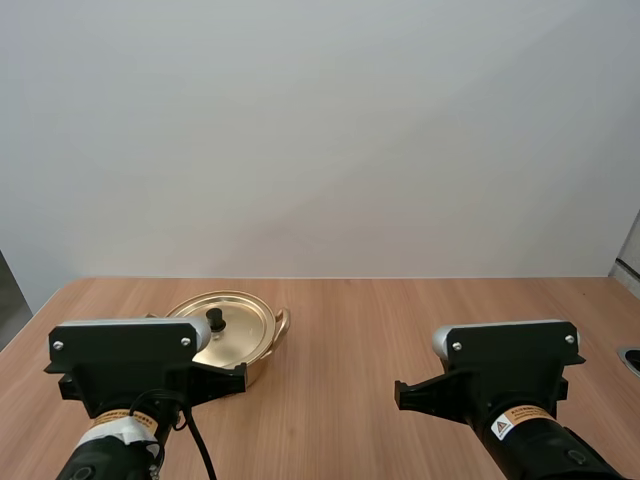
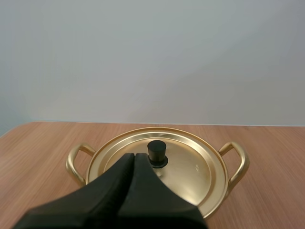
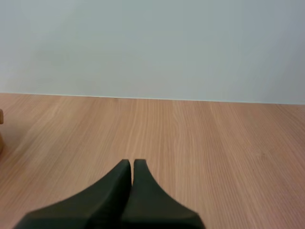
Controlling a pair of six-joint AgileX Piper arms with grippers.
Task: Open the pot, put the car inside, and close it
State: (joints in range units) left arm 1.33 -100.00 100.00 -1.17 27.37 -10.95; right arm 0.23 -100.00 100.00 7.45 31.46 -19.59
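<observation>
At the far left, the left hand (image 2: 134, 156) is seen closed, its two black fingers (image 2: 119, 176) lying together as one dark wedge with nothing gripped between them. Its tips are held in the air, short of the black knob (image 2: 157, 151). The lid is not touched.

The pot (image 1: 260, 360) is found on the left half of the surface (image 1: 400, 320), directly ahead of the left arm and partly covered by that arm's wrist in the high view. It stands upright and is closed by the golden lid, with the knob pointing straight up from the lid's centre. One handle (image 2: 76, 161) is carried at its left side and the other handle (image 2: 237, 160) at its right. The long axis through the two handles is thus laid across the surface from left to right, broadside to the left hand. Bare wood is seen around the pot, and nothing is placed between hand and knob.

To the right, well apart from the pot, the right hand (image 3: 132, 163) is held over open wood. Its fingers are drawn together to a thin slit, and nothing is held.
</observation>
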